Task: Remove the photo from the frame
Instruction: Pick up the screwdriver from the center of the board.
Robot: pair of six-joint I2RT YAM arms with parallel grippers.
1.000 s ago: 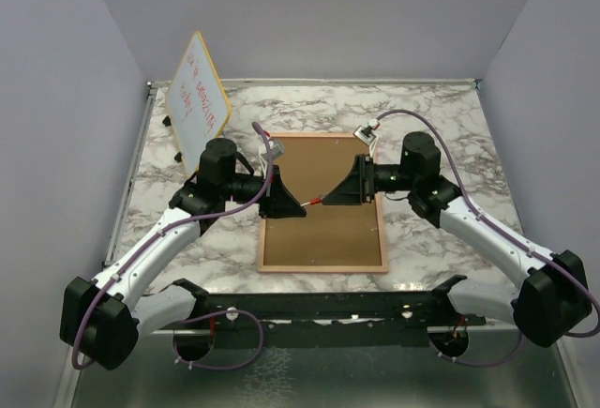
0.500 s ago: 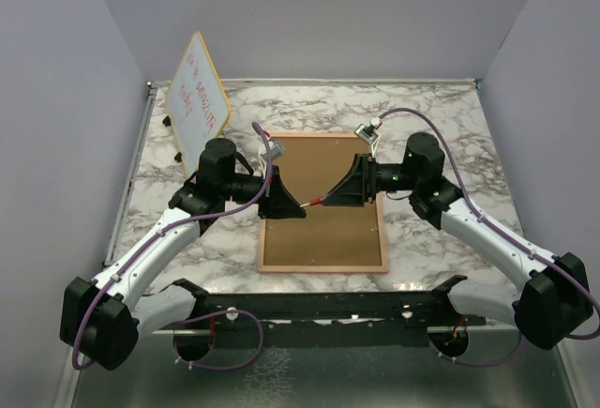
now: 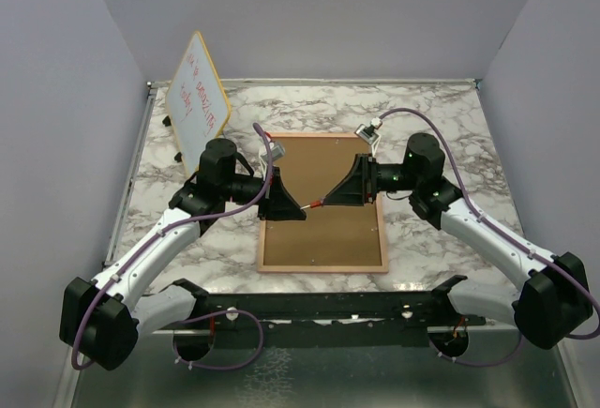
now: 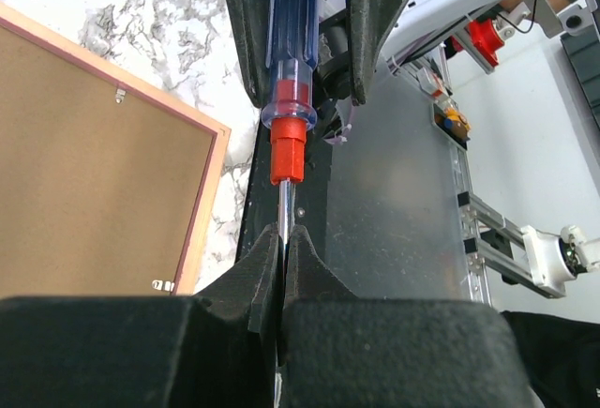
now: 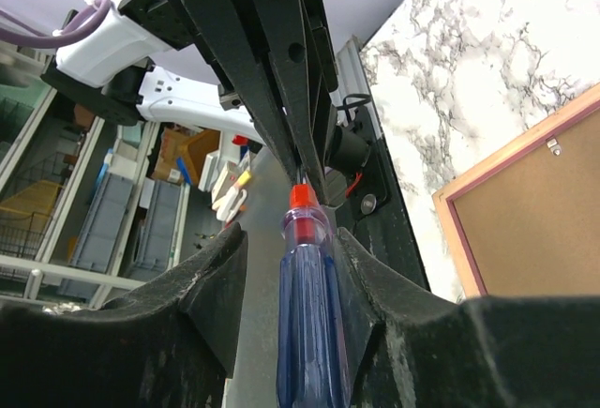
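The frame (image 3: 323,239) lies face down on the marble table, brown fibreboard back up, with a thin pink border. The photo is hidden under the back. A screwdriver (image 3: 317,204) with a blue handle and red collar hangs between both grippers above the frame. My left gripper (image 3: 302,211) is shut on its metal shaft (image 4: 282,220). My right gripper (image 3: 330,199) is open around the blue handle (image 5: 309,286), with a gap on one side. The frame's corner shows in the left wrist view (image 4: 94,164) and the right wrist view (image 5: 544,202), each with a small metal clip.
A yellow-edged whiteboard (image 3: 199,98) with red writing leans at the back left. The arms' black base rail (image 3: 319,305) runs along the near table edge. Grey walls enclose the table on three sides.
My right arm has shifted slightly to the right. The screwdriver stays between the two grippers. The left arm and the frame have not moved.
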